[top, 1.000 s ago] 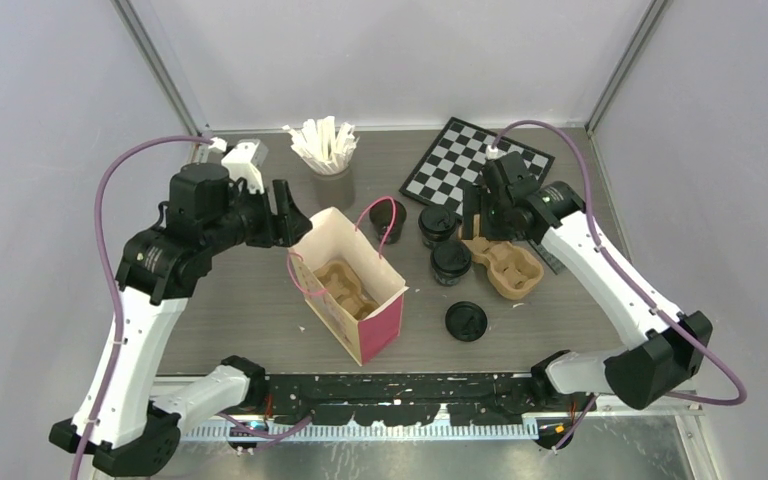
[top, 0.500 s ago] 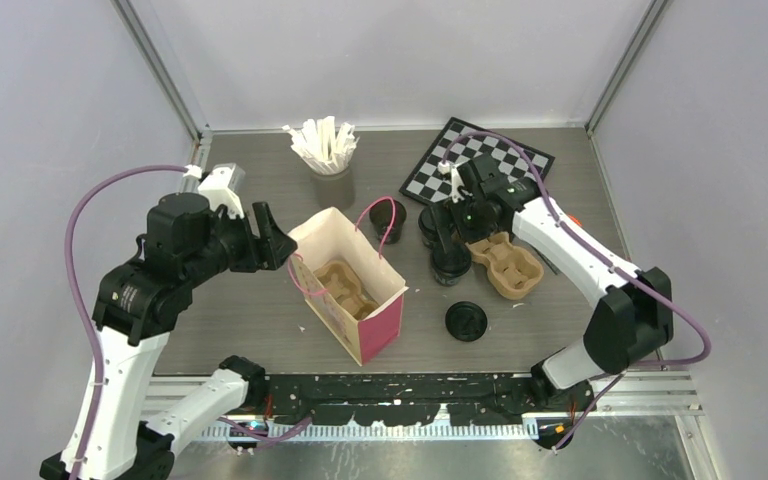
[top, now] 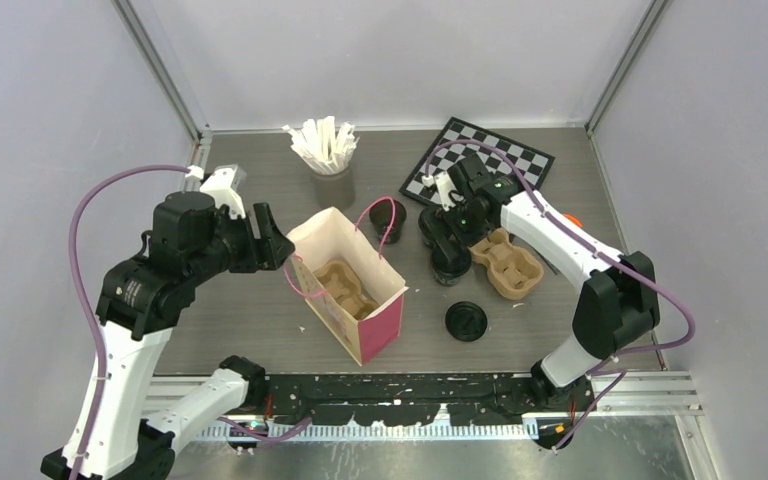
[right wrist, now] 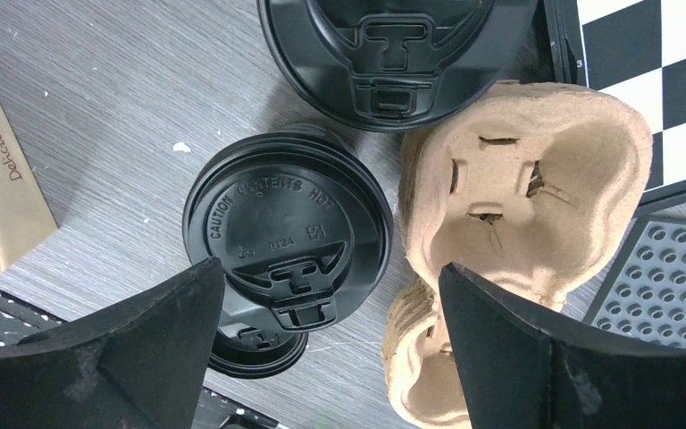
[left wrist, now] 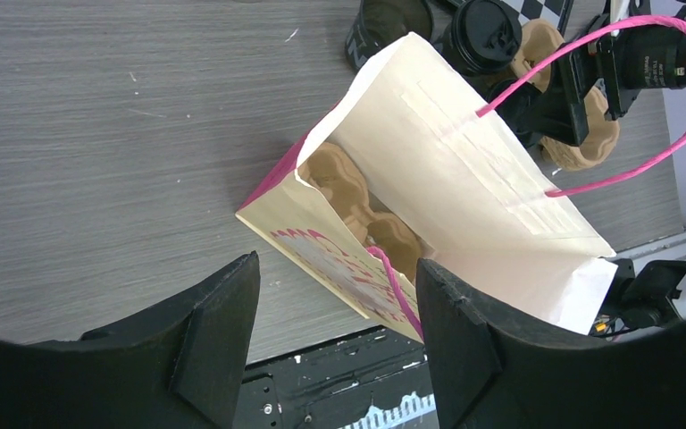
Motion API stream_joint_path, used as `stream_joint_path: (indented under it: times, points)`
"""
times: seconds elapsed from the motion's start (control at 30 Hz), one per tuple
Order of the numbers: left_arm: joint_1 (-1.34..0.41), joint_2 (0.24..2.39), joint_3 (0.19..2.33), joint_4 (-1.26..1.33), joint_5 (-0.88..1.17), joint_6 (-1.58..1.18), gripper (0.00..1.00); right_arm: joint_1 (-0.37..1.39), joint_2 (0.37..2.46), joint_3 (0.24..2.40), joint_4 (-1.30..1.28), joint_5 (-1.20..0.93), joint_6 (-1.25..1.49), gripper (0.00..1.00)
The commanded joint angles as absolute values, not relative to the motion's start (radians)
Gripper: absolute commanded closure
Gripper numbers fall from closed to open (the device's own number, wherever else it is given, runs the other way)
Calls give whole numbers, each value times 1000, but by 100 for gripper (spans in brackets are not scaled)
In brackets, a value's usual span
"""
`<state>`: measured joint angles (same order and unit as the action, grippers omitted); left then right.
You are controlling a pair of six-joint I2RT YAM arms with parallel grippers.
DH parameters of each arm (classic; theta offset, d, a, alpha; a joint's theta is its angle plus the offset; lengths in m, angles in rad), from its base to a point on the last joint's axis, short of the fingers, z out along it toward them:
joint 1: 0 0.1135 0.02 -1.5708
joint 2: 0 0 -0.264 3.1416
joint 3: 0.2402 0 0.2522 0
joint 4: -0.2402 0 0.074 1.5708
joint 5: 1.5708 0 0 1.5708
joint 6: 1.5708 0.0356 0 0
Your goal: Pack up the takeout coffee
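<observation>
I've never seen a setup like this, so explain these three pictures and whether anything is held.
These are two robot arms at the near edge of a table. The wide picture looks down from above and behind them; the other two come from a camera on each wrist, so the black shapes at the bottom are that arm's fingers. The left gripper is open near a pink paper bag with a pulp carrier inside. The right gripper is open above a lidded black cup, next to a second carrier. Also there: another lidded cup, an open cup, a loose lid, a grey cup of stirrers and a chessboard. Nothing is held.
</observation>
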<state>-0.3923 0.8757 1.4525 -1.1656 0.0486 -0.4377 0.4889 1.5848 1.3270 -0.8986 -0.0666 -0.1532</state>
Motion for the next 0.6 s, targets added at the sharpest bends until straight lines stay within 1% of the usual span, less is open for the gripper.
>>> stream_joint_path:
  times: [0.0,0.2,0.5,0.57]
  points:
    - [-390,855,1459,-1160,17,-429,34,527,1559,1370,-900,-17,-170,6]
    - [-390,847,1454,-1133,-20,-420,34,559,1549,1347,-861,-7,-156,6]
    - [-391,858,1451,-1126,-16,-421,34,576,1574,1324,-847,-3,-154,5]
    - [-390,855,1448,-1130,-19,-419,34,577,1572,1317,-840,37,-157,5]
